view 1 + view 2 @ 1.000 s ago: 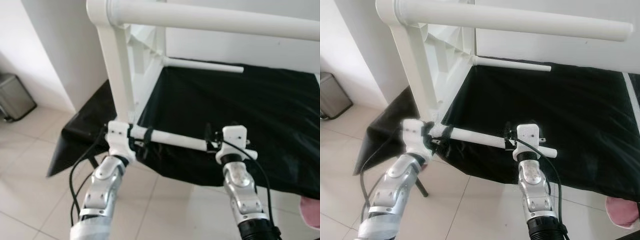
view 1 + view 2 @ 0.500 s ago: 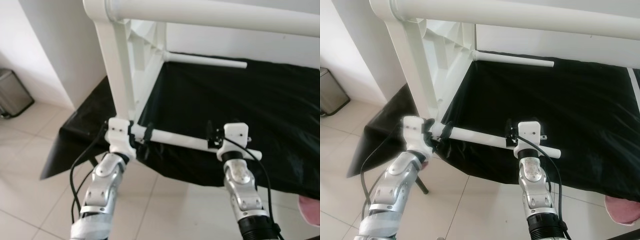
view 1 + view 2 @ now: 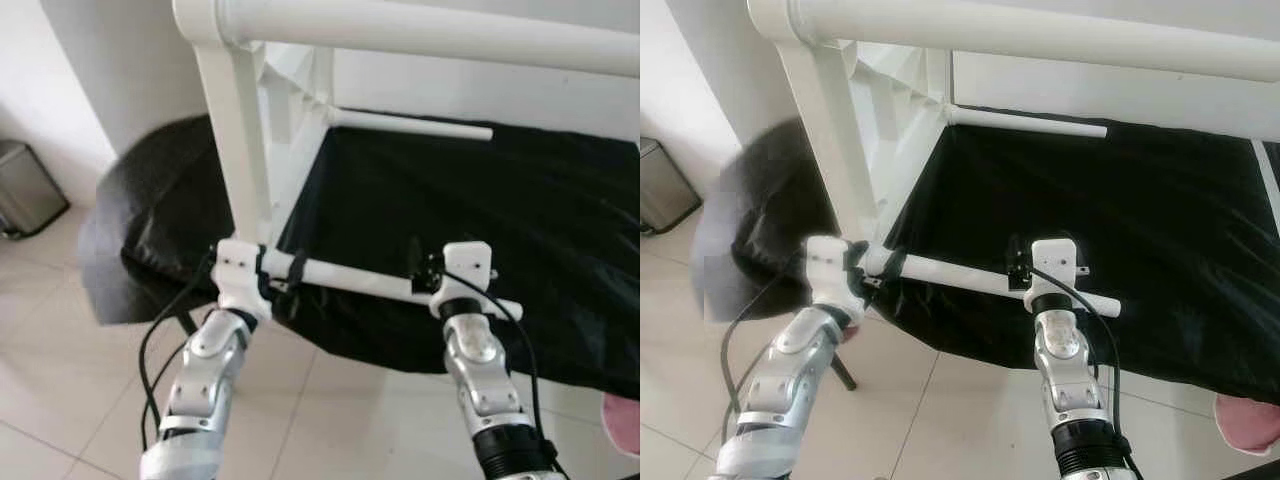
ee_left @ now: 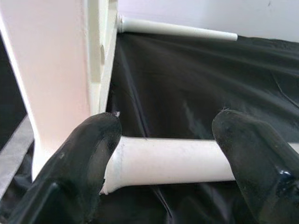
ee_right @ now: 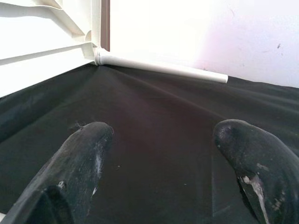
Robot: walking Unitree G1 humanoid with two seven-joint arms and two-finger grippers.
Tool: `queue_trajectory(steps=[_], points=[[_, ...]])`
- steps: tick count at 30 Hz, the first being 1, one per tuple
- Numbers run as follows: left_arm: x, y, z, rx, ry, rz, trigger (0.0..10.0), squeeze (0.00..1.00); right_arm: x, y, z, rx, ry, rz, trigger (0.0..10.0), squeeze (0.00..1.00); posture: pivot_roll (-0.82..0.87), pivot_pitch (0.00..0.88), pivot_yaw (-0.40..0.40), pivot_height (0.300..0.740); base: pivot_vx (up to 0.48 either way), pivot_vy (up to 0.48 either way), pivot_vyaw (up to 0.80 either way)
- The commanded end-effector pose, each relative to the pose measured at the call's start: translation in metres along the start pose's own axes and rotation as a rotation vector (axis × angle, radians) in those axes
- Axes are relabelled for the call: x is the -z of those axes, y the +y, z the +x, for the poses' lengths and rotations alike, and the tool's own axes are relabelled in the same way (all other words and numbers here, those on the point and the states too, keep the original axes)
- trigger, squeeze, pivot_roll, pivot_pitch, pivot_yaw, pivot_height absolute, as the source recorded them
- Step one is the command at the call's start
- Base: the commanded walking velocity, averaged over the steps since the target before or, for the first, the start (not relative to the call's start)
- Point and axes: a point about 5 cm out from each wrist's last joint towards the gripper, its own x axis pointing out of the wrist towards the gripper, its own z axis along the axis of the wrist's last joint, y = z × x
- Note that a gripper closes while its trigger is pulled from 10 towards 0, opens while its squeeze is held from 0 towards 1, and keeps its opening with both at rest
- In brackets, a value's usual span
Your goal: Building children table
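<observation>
A white children's table (image 3: 245, 150) lies on its side on a black cloth (image 3: 520, 200), its round legs pointing right. The nearest leg (image 3: 355, 281) runs level between my two arms. My left gripper (image 3: 283, 272) sits at that leg's joint with the table; in the left wrist view its fingers (image 4: 93, 149) stand wide apart along the leg (image 4: 173, 161), open. My right gripper (image 3: 420, 268) is at the leg's free end, open, with only black cloth between its fingers (image 5: 84, 149). A top leg (image 3: 430, 30) and a far leg (image 3: 410, 125) stick out too.
The cloth-covered surface drops off toward me onto a pale tiled floor (image 3: 70, 380). A metal bin (image 3: 25, 195) stands at the left by the white wall. Something pink (image 3: 625, 425) lies on the floor at the lower right.
The cloth's hanging left corner has swung up and is blurred. Both grippers stay at the near leg, and the view has shifted slightly.
</observation>
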Motion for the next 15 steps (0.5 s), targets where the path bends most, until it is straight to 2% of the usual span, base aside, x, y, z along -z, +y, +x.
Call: queue_trajectory(steps=[1, 9, 13, 15], points=[[-0.002, -0.004, -0.001, 0.033, 0.001, 0.005, 10.0, 0.0, -0.001, 0.0, -0.001, 0.004, -0.009, 0.001, 10.0, 0.0, 0.06, 0.0, -0.001, 0.74, 0.0, 0.0, 0.0], [0.003, -0.017, -0.004, 0.133, 0.023, 0.0, 10.0, 0.0, 0.0, -0.004, -0.003, 0.017, -0.01, -0.005, 10.0, 0.0, 0.04, 0.0, 0.014, 0.74, 0.0, 0.0, 0.0], [0.004, -0.017, -0.005, 0.132, 0.02, 0.021, 10.0, 0.0, 0.001, -0.007, -0.005, 0.026, -0.007, -0.014, 10.0, 0.0, 0.03, 0.0, 0.018, 0.74, 0.0, 0.0, 0.0], [0.002, -0.013, -0.004, 0.095, -0.003, 0.038, 10.0, 0.0, 0.004, -0.011, -0.007, 0.038, 0.008, -0.024, 10.0, 0.0, 0.01, 0.0, 0.025, 0.74, 0.0, 0.0, 0.0]])
